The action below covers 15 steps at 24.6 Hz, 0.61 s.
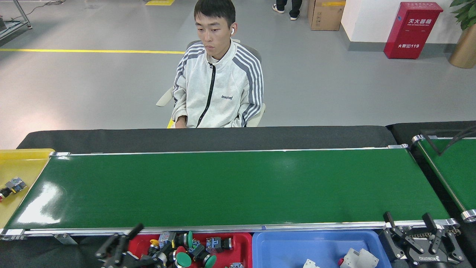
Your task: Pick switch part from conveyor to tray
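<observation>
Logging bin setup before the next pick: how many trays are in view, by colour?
Red tray: 1
Blue tray: 1
Yellow tray: 1
Total: 3

We saw an evenly bright, sharp scene under soft overhead light. White glare pooled on the conveyor [230, 186] near its left end, and a fainter sheen lay right of its middle. Shadows were weak; the person [217, 74] stayed in focus.
</observation>
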### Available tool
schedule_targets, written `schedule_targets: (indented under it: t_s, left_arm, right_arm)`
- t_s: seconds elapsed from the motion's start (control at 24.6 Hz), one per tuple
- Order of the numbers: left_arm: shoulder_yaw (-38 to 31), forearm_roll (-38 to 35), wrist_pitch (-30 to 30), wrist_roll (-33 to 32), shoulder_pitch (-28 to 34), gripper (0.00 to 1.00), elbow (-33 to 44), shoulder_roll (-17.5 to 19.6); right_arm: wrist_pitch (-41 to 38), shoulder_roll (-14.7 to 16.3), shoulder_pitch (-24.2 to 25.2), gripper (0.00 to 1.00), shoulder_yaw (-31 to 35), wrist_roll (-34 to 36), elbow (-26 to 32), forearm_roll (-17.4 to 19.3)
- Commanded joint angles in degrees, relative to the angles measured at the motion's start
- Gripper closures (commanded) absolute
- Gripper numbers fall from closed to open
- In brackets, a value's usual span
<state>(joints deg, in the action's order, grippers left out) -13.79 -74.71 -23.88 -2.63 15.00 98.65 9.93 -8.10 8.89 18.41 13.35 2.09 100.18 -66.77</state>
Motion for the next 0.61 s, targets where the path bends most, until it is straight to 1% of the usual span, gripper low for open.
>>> schedule_targets:
  t_s: [0.0,0.08,0.16,0.41,0.57]
  left_arm:
    - [-4.5,0.4,4.8,0.9,-0.3,0.0,-2.6,0.8]
    - [-7.7,0.4,4.1,1.0,-0.1,0.0,-4.3,0.8]
    - [-9.1,0.4,2.8,1.0,0.3,0.0,-4.7,0.8]
    - [-9.4,0.1,2.7,1.0,0.7,0.0,-2.4,0.8]
    - [-9.2,-0.3,2.6,1.0,1.1,0.0,-1.6,1.5]
  right_arm:
    - [-0.5,-0.3,0.7,0.0,0.4,0.6,0.9,-0.2]
    - [-0.5,-0.4,0.9,0.0,0.3,0.6,1.0,-0.2]
    - [-0.5,-0.5,0.8,0.0,0.3,0.6,1.0,-0.3]
    - [-0.5,-0.5,0.9,0.0,0.3,0.6,1.0,-0.3]
    - [-0.5,-0.5,0.8,0.0,0.3,0.6,1.0,-0.3]
